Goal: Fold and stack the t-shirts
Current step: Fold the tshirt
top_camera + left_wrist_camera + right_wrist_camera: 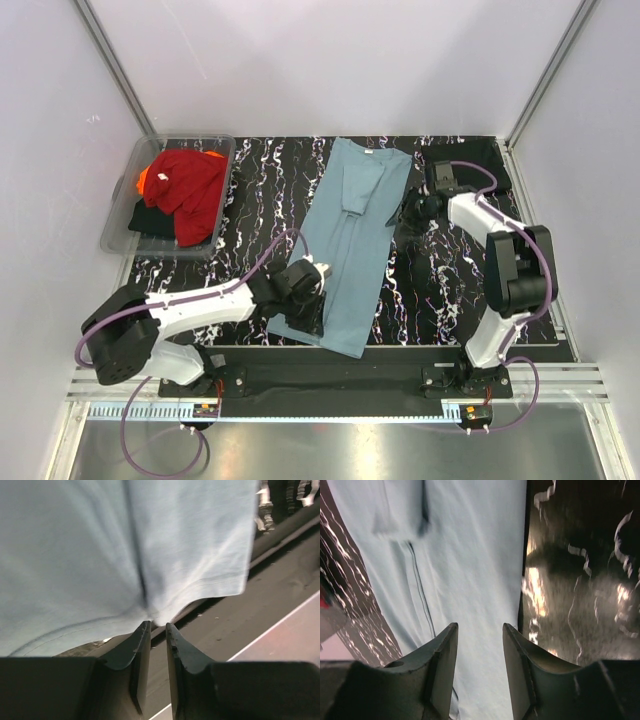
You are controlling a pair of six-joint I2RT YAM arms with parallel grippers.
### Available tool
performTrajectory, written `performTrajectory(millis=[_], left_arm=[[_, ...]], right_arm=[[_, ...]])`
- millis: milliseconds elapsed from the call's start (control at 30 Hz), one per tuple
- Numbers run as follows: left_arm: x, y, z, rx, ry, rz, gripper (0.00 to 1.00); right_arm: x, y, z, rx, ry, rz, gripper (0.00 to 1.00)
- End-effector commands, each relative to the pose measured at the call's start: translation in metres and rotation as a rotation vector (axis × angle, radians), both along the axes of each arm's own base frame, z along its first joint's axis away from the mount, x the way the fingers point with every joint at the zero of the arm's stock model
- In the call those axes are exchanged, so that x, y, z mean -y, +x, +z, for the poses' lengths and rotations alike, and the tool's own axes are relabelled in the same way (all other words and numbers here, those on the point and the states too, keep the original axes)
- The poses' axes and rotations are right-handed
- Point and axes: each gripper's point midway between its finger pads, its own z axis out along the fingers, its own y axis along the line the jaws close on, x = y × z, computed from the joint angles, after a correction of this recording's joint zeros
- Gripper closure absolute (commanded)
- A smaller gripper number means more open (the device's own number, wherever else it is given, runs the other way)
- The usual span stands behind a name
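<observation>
The left gripper [157, 625] sits at the near hem of the teal-blue t-shirt [350, 240], its jaws drawn almost together with only a thin dark slit between them. The fabric puckers into a crease that runs straight to the tips, but I cannot tell whether cloth is actually clamped. The right gripper [480, 626] hangs with its jaws clearly apart and nothing between them. It is over the shirt's right edge toward the collar end, where the fabric meets the black marbled mat [260, 190]. The shirt lies flat as a long narrow strip down the middle of the mat, collar at the far end and hem near the arm bases, with a sleeve [355, 185] folded in over the chest. At the far left stands a clear plastic tub [120, 215]. It holds a red t-shirt [190, 185] heaped on top, a bit of orange t-shirt [145, 180] at its left side, and a black t-shirt [150, 218] underneath. A plain black cloth [500, 160] lies at the far right corner, partly behind the right arm.
</observation>
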Motion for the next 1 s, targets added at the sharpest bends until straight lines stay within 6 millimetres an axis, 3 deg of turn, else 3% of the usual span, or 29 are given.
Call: performTrajectory(millis=[0,67,100,233,367,433,467,533,567,600,633,667,733,800,833,900,933,967], left_arm=[[0.029,0.016,0.027,0.08,-0.075,-0.053,0.76],[0.041,0.015,0.032,0.094,-0.098,-0.097,0.76],[0.045,0.014,0.035,0.101,-0.108,-0.116,0.75],[0.066,0.006,0.037,0.15,-0.155,-0.214,0.75],[0.081,-0.005,0.024,0.109,-0.178,-0.28,0.75],[0.083,-0.01,0.018,0.098,-0.167,-0.308,0.75],[0.083,-0.011,0.012,0.092,-0.149,-0.308,0.75],[0.084,-0.012,0.005,0.088,-0.139,-0.304,0.75],[0.082,-0.013,-0.003,0.076,-0.124,-0.303,0.75],[0.083,-0.014,-0.004,0.07,-0.124,-0.3,0.75],[0.083,-0.016,-0.009,0.063,-0.119,-0.305,0.75],[0.084,-0.018,-0.012,0.058,-0.117,-0.306,0.75],[0.085,-0.023,-0.017,0.045,-0.115,-0.313,0.75],[0.084,-0.027,-0.024,0.028,-0.103,-0.313,0.76],[0.084,-0.028,-0.029,0.021,-0.095,-0.314,0.76],[0.084,-0.03,-0.033,0.012,-0.095,-0.308,0.76],[0.085,-0.032,-0.036,0.004,-0.096,-0.31,0.76],[0.086,-0.033,-0.037,0.001,-0.099,-0.312,0.76]], right_arm=[[0.014,0.048,0.017,0.109,-0.047,-0.03,0.51],[0.023,0.061,0.003,0.092,-0.053,-0.036,0.5],[0.023,0.073,0.009,0.117,-0.048,-0.026,0.5],[0.03,0.1,-0.006,0.132,-0.025,0.033,0.5],[0.044,0.135,0.002,0.191,0.002,0.025,0.5],[0.046,0.146,0.002,0.207,0.0,0.027,0.5],[0.046,0.151,-0.009,0.196,0.003,0.031,0.5],[0.048,0.167,-0.005,0.221,0.008,0.027,0.5],[0.049,0.171,-0.017,0.205,0.013,0.024,0.5],[0.051,0.181,-0.013,0.224,0.016,0.015,0.51],[0.051,0.184,-0.027,0.2,0.027,0.014,0.51],[0.05,0.193,-0.022,0.221,0.038,0.012,0.51],[0.047,0.198,-0.038,0.196,0.06,0.013,0.53],[0.046,0.209,-0.036,0.217,0.068,0.011,0.55],[0.046,0.211,-0.048,0.202,0.066,0.004,0.55],[0.046,0.223,-0.045,0.221,0.073,-0.007,0.56],[0.046,0.225,-0.055,0.209,0.071,-0.016,0.57],[0.067,0.237,-0.049,0.233,0.065,-0.059,0.57]])
